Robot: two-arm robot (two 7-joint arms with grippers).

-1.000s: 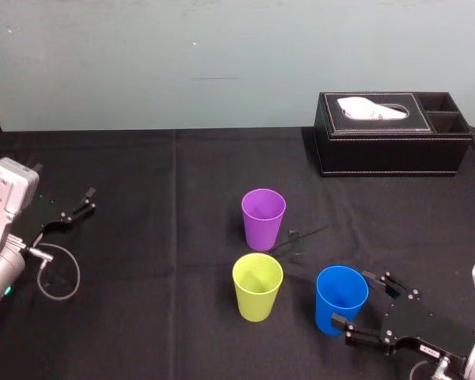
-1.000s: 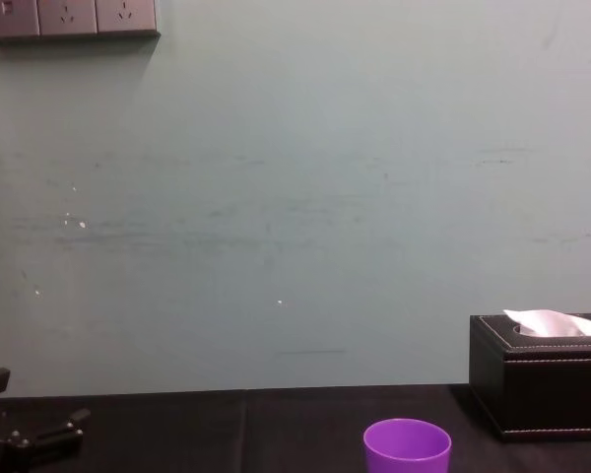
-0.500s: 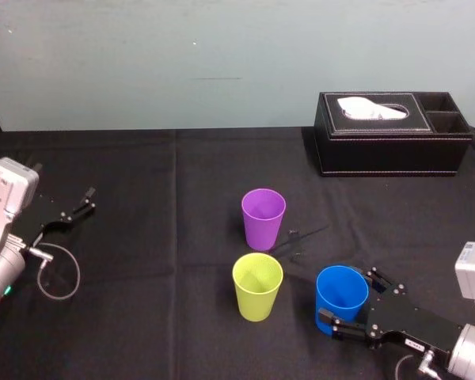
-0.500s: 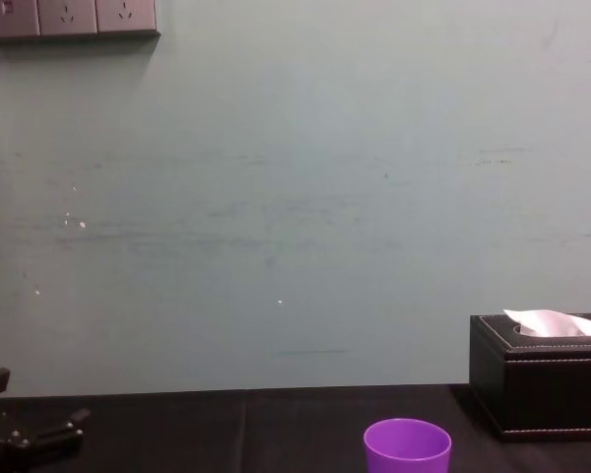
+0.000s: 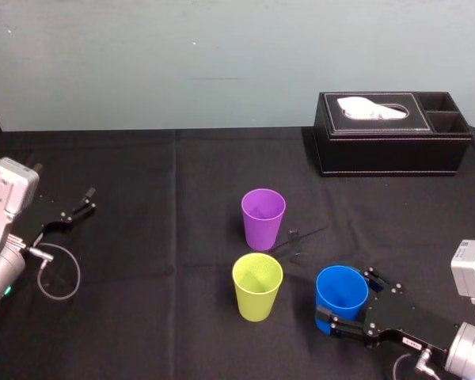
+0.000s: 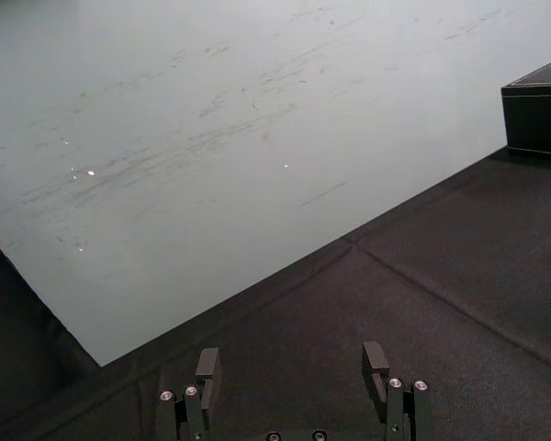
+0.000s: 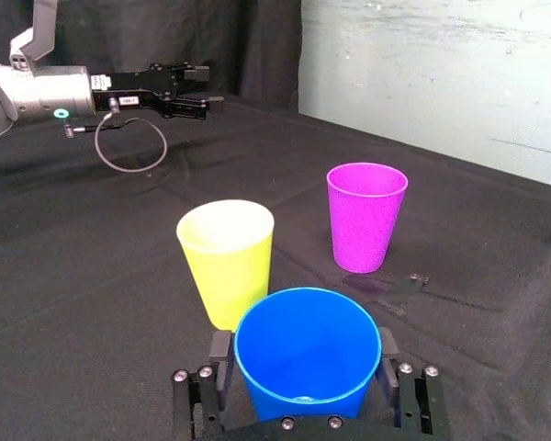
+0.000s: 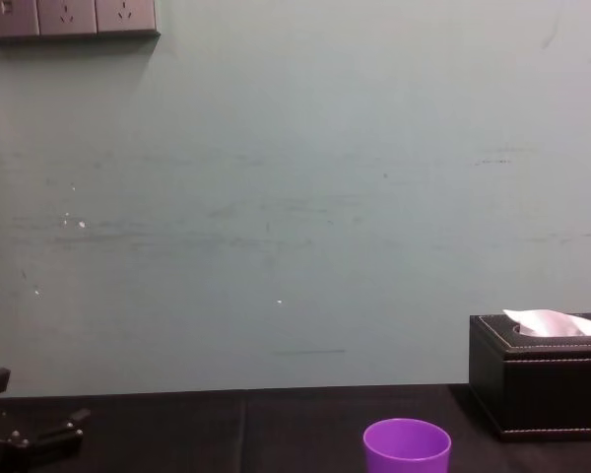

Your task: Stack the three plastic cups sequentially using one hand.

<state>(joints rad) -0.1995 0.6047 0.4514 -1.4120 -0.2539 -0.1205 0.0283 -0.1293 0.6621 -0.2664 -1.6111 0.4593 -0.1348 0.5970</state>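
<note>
Nothing is stacked yet. My right gripper (image 5: 347, 302) straddles the blue cup (image 5: 340, 285) with jaws wide. The yellow-green cup (image 5: 257, 285) stands near it, the purple cup (image 5: 263, 218) beyond. The left gripper (image 5: 85, 200) is parked well apart, fingers spread.

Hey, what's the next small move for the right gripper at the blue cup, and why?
Probably close the right gripper on the blue cup: its fingers straddle the cup's sides with slim gaps, and the cup stands on the table, unstacked. The left gripper sits parked at the left.
</note>
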